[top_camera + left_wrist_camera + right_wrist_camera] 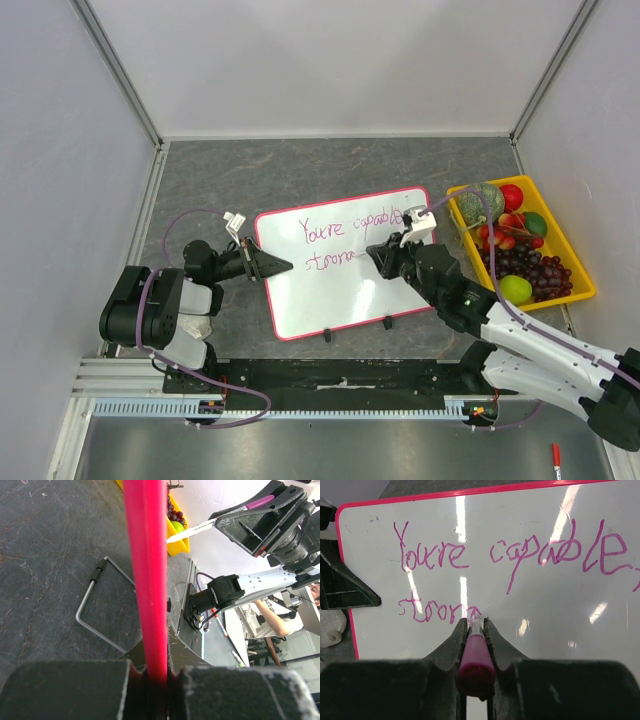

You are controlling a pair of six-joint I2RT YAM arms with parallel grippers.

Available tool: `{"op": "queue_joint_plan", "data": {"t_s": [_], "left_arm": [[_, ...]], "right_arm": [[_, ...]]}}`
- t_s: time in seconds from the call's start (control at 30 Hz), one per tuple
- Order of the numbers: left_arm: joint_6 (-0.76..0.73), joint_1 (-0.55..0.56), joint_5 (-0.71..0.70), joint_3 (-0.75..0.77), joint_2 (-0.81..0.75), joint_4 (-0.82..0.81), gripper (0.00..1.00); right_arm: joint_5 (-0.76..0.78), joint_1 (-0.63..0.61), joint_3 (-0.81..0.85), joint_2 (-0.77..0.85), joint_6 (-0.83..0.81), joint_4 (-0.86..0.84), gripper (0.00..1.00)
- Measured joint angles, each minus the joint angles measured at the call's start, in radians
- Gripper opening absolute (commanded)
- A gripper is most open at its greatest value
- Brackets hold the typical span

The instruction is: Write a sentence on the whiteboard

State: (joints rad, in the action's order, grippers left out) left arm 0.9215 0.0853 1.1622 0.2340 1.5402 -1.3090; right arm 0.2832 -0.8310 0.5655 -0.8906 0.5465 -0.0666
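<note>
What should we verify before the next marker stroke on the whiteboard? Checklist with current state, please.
1. Board clamp: ok. The left gripper is shut on the whiteboard, with the pink rim between its fingers.
2. Marker seating: ok. The marker sits straight between the fingers of the right gripper.
3. Tip position: ok. It is at the end of the second line of the sentence.
4. Tip contact with the board: cannot tell.
5. Writing room: ok. The board is bare to the right of the second line.
6. Right wrist clear of the yellow fruit tray: cannot tell. They lie close together in the top view.
</note>
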Motion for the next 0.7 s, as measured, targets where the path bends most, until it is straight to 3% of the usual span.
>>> {"op": "queue_joint_plan", "data": {"t_s": [0.7], "left_arm": [[0.002, 0.0, 0.0, 0.0, 0.0, 0.0, 0.02]], "right_arm": [[-0.089, 0.0, -0.083, 0.078, 0.039, 0.023, 0.0]]}}
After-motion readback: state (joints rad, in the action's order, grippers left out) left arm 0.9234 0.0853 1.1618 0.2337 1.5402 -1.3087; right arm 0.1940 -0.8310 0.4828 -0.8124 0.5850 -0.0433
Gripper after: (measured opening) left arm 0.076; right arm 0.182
